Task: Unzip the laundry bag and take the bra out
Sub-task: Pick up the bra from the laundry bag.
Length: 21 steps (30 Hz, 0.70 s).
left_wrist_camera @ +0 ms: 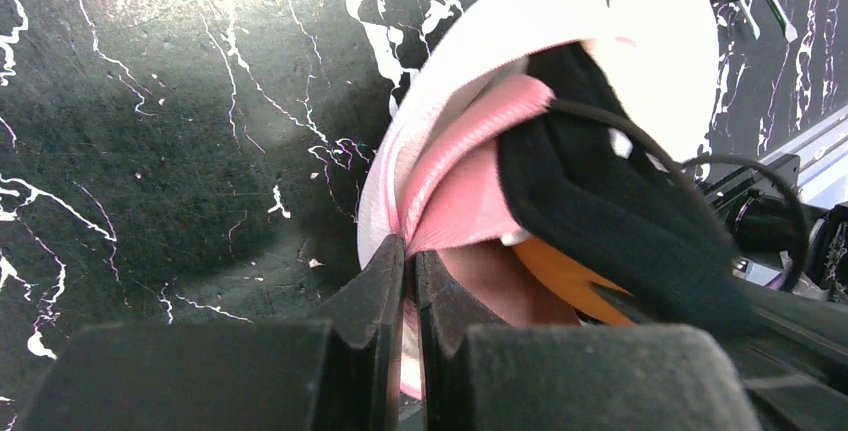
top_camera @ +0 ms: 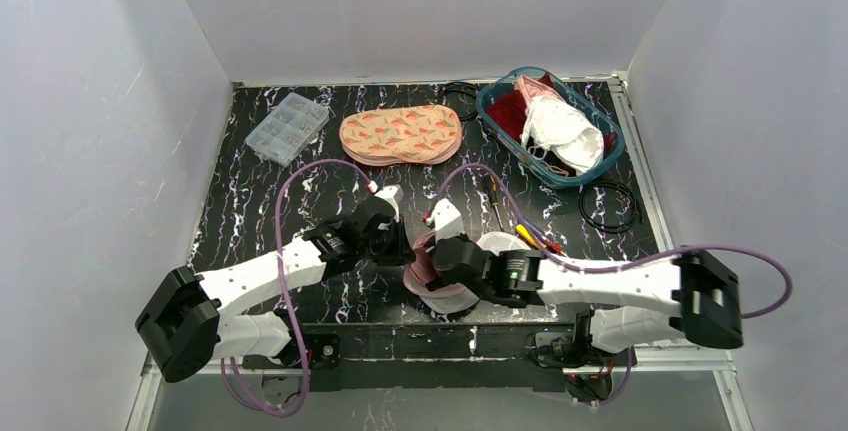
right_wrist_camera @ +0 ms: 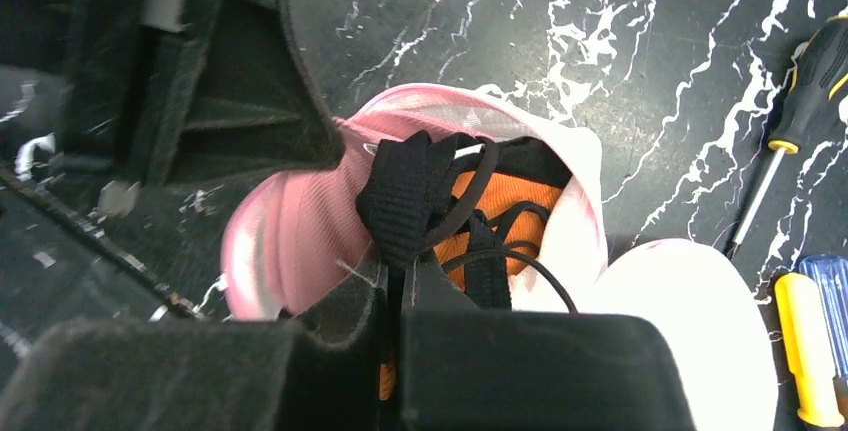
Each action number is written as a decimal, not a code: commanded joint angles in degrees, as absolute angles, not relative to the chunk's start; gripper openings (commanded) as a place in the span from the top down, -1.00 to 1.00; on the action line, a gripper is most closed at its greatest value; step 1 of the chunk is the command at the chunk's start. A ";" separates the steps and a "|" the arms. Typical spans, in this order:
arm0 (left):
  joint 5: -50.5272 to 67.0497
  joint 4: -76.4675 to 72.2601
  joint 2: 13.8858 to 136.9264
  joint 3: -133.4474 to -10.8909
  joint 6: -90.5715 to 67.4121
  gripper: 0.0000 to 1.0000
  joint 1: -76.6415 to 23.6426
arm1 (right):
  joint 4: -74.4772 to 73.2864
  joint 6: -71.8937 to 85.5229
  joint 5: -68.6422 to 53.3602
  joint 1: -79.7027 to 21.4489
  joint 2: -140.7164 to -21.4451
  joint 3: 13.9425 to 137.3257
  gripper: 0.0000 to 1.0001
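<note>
Pink laundry bag (right_wrist_camera: 300, 231) at lower ctr of top view, rim pinched tight by L gripper (left_wrist_camera: 410, 256), black strap (right_wrist_camera: 405, 196) of bra (right_wrist_camera: 505, 201) clamped by R gripper (right_wrist_camera: 393, 286).

High overview, wrist close-ups (shared bag (left_wrist_camera: 460, 181))

a robot lab booth: white walls (top_camera: 420, 11) box in a marbled table (top_camera: 260, 211) bearing screwdrivers (top_camera: 535, 236) and a parts organiser (top_camera: 287, 127).

laundry bag (right_wrist_camera: 290, 241): pink-white, unzipped, mouth gaping, lying front-centre | bra (right_wrist_camera: 405, 196): black-orange, bunched partly inside the mouth
</note>
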<state>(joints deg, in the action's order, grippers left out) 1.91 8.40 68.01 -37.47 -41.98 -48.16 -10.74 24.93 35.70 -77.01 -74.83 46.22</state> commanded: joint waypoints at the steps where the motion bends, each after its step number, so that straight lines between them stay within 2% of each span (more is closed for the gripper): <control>1: -1.00 10.52 66.33 -37.53 -41.18 1.00 -48.36 | -4.93 20.35 30.34 -77.11 -65.17 43.36 0.97; 12: -2.74 11.49 67.70 -38.65 -41.37 1.00 -48.35 | -3.23 14.90 14.69 -76.91 -53.72 41.01 0.97; 21: -3.35 12.20 67.18 -37.81 -41.91 1.00 -48.35 | 5.70 19.13 26.79 -76.86 -43.63 36.51 0.97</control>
<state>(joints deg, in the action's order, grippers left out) 1.15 7.81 67.72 -38.15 -42.59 -48.97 -6.15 17.21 21.23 -76.51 -48.99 35.88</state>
